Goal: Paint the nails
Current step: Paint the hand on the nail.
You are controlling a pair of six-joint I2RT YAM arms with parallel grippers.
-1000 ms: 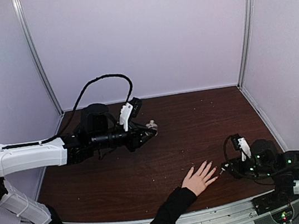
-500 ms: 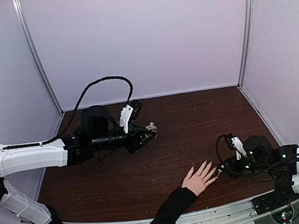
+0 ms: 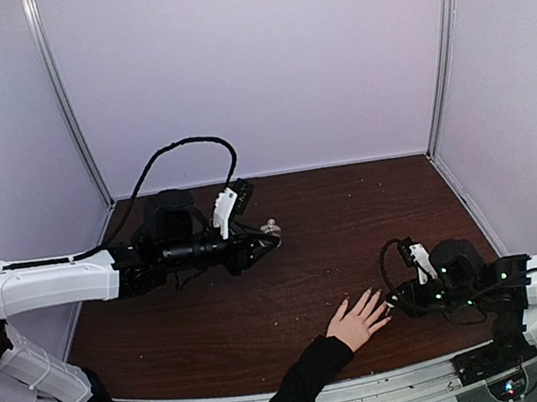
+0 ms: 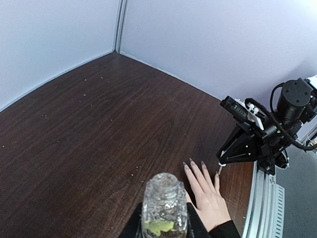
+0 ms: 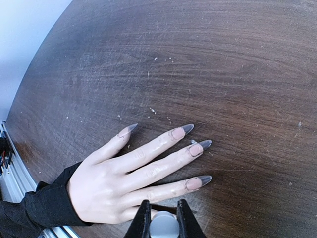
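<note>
Since the right tool (image 5: 162,210) grips the brush (image 5: 164,227) and the left tool (image 4: 166,229) clamps the bottle (image 4: 164,198), stroke the nails (image 5: 195,148) lightly, 1 at a time.

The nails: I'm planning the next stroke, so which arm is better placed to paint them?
Right. The right gripper, shut on what looks like a brush, sits just beside the nails on the hand. The left gripper holds the bottle far off across the table.

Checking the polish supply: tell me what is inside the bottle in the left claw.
Through the clear bottle a yellow-green blob shows low down. The left claw covers its base, so the amount is hidden.
</note>
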